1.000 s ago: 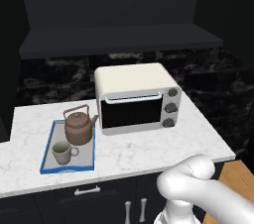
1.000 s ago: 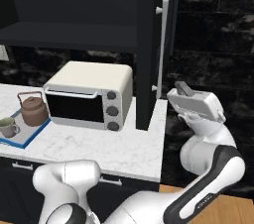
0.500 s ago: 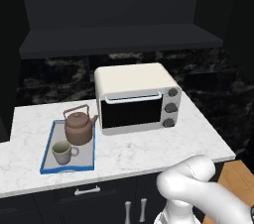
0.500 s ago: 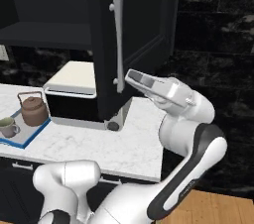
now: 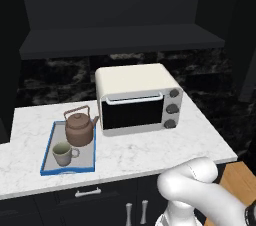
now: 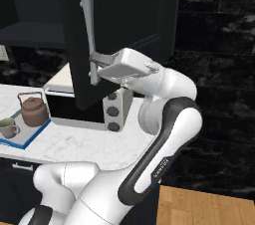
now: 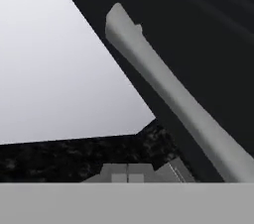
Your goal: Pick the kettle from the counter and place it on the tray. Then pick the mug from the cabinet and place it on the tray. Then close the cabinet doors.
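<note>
Right cabinet door [image 6: 124, 25] swung partway, its silver bar handle [image 6: 88, 35] right at the gripper [image 6: 94, 61]; fingers clenched tight, holding nothing, tips against the bar's lower part. Toaster oven [image 5: 137, 99] behind and below the door. Far off to the gripper's left, kettle [image 5: 80, 126] and mug [image 5: 62, 153] sit on the blue-rimmed tray [image 5: 48, 150], on the marble counter [image 5: 150, 150].

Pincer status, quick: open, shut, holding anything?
Pincer: shut, nothing held; its tips are at the silver bar handle of the right cabinet door, which stands partly swung.
</note>
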